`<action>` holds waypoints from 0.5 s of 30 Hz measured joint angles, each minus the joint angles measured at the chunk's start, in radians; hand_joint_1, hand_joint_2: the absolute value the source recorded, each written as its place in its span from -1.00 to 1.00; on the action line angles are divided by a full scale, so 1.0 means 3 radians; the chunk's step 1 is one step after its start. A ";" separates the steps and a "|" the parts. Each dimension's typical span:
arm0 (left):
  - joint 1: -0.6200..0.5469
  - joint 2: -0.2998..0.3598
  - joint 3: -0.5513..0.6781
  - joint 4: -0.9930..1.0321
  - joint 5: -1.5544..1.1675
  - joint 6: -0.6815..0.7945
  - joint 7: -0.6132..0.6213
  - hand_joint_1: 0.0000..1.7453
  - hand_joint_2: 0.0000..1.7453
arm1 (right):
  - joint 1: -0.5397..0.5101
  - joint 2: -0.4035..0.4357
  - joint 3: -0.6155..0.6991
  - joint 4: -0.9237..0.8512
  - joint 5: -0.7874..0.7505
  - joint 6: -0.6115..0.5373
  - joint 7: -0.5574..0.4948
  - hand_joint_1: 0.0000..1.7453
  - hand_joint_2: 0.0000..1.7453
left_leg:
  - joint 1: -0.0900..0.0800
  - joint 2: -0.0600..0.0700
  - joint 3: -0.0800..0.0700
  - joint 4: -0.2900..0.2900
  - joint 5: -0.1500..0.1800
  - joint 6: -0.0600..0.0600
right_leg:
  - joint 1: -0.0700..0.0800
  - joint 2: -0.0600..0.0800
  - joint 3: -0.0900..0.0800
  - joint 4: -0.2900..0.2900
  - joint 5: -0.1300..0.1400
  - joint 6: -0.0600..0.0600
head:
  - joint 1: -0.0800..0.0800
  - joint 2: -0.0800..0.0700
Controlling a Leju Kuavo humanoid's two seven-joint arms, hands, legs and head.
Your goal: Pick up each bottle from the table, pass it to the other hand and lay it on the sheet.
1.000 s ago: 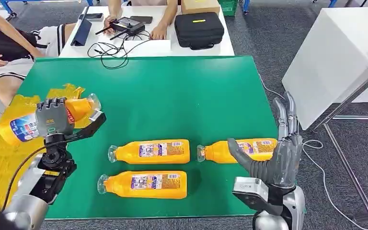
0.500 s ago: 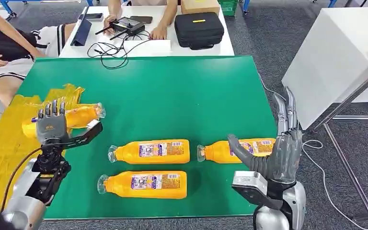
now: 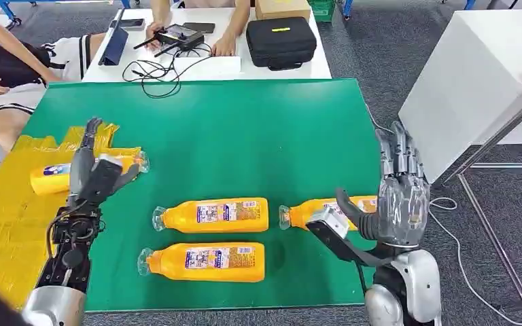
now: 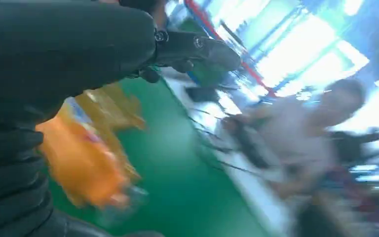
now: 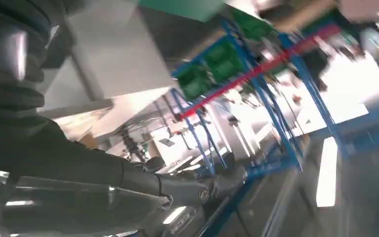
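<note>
Fingers of the left hand [image 3: 94, 178] are spread and empty over the bottle [image 3: 58, 176] lying on the sheet [image 3: 3, 217] (right hand [image 3: 397, 204] likewise open), so a careless withdrawal could roll it.

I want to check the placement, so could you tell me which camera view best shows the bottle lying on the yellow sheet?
The head view: the bottle on the sheet lies mostly on the yellow sheet, partly behind the left hand. The left wrist view gives only an orange blur beside the hand. The right wrist view looks away at shelving.
</note>
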 measured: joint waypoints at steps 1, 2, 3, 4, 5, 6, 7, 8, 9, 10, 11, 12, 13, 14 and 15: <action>0.0073 -0.0044 0.0019 -0.0176 0.0203 -0.0140 -0.0070 -1.00 1.00 | -0.0033 -0.0044 -0.0008 0.0051 0.0048 0.0135 0.0049 -1.00 1.00 | 0.0000 -0.0001 -0.0001 0.0000 0.0000 0.0000 | 0.0000 -0.0001 0.0000 0.0000 0.0000 0.0000 | 0.0001 0.0000; 0.0139 -0.0078 0.0028 -0.0336 0.0372 -0.0263 -0.0115 -1.00 1.00 | -0.0074 -0.0097 -0.0010 0.0111 0.0075 0.0247 0.0085 -1.00 1.00 | 0.0000 -0.0003 -0.0001 0.0000 0.0000 0.0000 | 0.0000 -0.0002 0.0000 0.0000 0.0000 0.0000 | 0.0001 0.0000; 0.0204 -0.0110 0.0031 -0.0501 0.0515 -0.0372 -0.0138 -1.00 1.00 | -0.0129 -0.0158 -0.0011 0.0193 0.0082 0.0339 0.0102 -1.00 1.00 | 0.0000 -0.0004 -0.0002 0.0000 0.0000 0.0000 | 0.0000 -0.0003 0.0000 -0.0001 0.0000 0.0000 | 0.0000 0.0000; 0.0254 -0.0138 0.0031 -0.0652 0.0631 -0.0469 -0.0157 -1.00 1.00 | -0.0176 -0.0224 -0.0015 0.0291 0.0071 0.0441 0.0100 -1.00 1.00 | 0.0000 -0.0004 -0.0001 0.0000 0.0000 0.0000 | 0.0000 -0.0003 0.0000 -0.0001 0.0000 0.0000 | 0.0000 0.0000; 0.0299 -0.0162 0.0023 -0.0771 0.0708 -0.0536 -0.0175 -1.00 1.00 | -0.0207 -0.0283 -0.0023 0.0369 0.0045 0.0539 0.0082 -1.00 1.00 | 0.0000 -0.0004 0.0000 0.0000 0.0000 0.0000 | 0.0000 -0.0003 0.0001 -0.0002 0.0000 0.0000 | 0.0000 0.0000; 0.0346 -0.0190 0.0000 -0.0891 0.0764 -0.0591 -0.0191 -1.00 1.00 | -0.0215 -0.0349 -0.0040 0.0447 0.0019 0.0611 0.0053 -1.00 1.00 | 0.0000 -0.0008 -0.0001 0.0000 0.0000 0.0000 | 0.0000 -0.0008 0.0001 -0.0002 0.0000 0.0000 | 0.0000 0.0000; 0.0380 -0.0207 -0.0027 -0.0987 0.0793 -0.0619 -0.0197 -1.00 1.00 | -0.0214 -0.0404 -0.0051 0.0505 0.0003 0.0639 0.0025 -1.00 1.00 | 0.0000 -0.0011 -0.0003 0.0000 0.0000 0.0000 | 0.0000 -0.0011 0.0001 -0.0002 0.0000 0.0000 | 0.0001 0.0000; 0.0415 -0.0220 -0.0056 -0.1073 0.0817 -0.0635 -0.0197 -1.00 1.00 | -0.0214 -0.0453 -0.0066 0.0564 -0.0007 0.0658 0.0005 -1.00 1.00 | 0.0000 -0.0014 -0.0004 0.0000 0.0000 0.0000 | 0.0000 -0.0013 0.0001 -0.0002 0.0000 0.0000 | 0.0001 0.0000; 0.0440 -0.0233 -0.0077 -0.1151 0.0824 -0.0652 -0.0199 -1.00 1.00 | -0.0214 -0.0493 -0.0084 0.0617 -0.0011 0.0661 -0.0010 -1.00 1.00 | 0.0001 -0.0013 -0.0004 0.0000 0.0000 0.0000 | 0.0000 -0.0013 0.0001 -0.0002 0.0000 0.0000 | 0.0000 0.0000; 0.0462 -0.0242 -0.0096 -0.1206 0.0837 -0.0652 -0.0199 -1.00 1.00 | -0.0214 -0.0520 -0.0094 0.0651 -0.0011 0.0677 -0.0015 -1.00 1.00 | 0.0001 -0.0013 -0.0003 0.0000 0.0000 0.0000 | 0.0000 -0.0013 0.0001 -0.0002 0.0000 0.0000 | 0.0000 0.0000; 0.0479 -0.0253 -0.0118 -0.1253 0.0852 -0.0656 -0.0199 -1.00 1.00 | -0.0214 -0.0547 -0.0098 0.0683 -0.0011 0.0716 -0.0016 -1.00 1.00 | 0.0001 -0.0013 -0.0003 0.0000 0.0000 0.0000 | 0.0001 -0.0013 0.0001 -0.0002 0.0000 0.0000 | 0.0000 0.0000; 0.0490 -0.0259 -0.0146 -0.1292 0.0853 -0.0656 -0.0199 -1.00 1.00 | -0.0214 -0.0576 -0.0102 0.0718 -0.0013 0.0774 -0.0026 -1.00 1.00 | 0.0002 -0.0013 -0.0003 0.0000 0.0000 0.0000 | 0.0002 -0.0013 0.0001 -0.0002 0.0000 0.0000 | 0.0000 0.0000; 0.0502 -0.0266 -0.0174 -0.1330 0.0854 -0.0656 -0.0197 -1.00 1.00 | -0.0218 -0.0612 -0.0109 0.0772 -0.0037 0.0844 -0.0054 -1.00 1.00 | 0.0002 -0.0013 -0.0003 0.0000 0.0000 0.0000 | 0.0002 -0.0013 0.0001 -0.0002 0.0000 0.0000 | 0.0000 0.0000; 0.0510 -0.0272 -0.0209 -0.1360 0.0858 -0.0656 -0.0197 -1.00 1.00 | -0.0227 -0.0641 -0.0116 0.0845 -0.0076 0.0889 -0.0089 -1.00 1.00 | 0.0002 -0.0013 -0.0004 0.0000 0.0000 0.0000 | 0.0002 -0.0013 0.0001 -0.0002 0.0000 0.0000 | 0.0000 0.0000; 0.0511 -0.0279 -0.0239 -0.1379 0.0864 -0.0656 -0.0197 -1.00 1.00 | -0.0247 -0.0669 -0.0118 0.0923 -0.0111 0.0902 -0.0121 -1.00 1.00 | 0.0002 -0.0013 -0.0004 0.0000 0.0000 0.0000 | 0.0002 -0.0013 0.0001 -0.0002 0.0000 0.0000 | -0.0001 -0.0001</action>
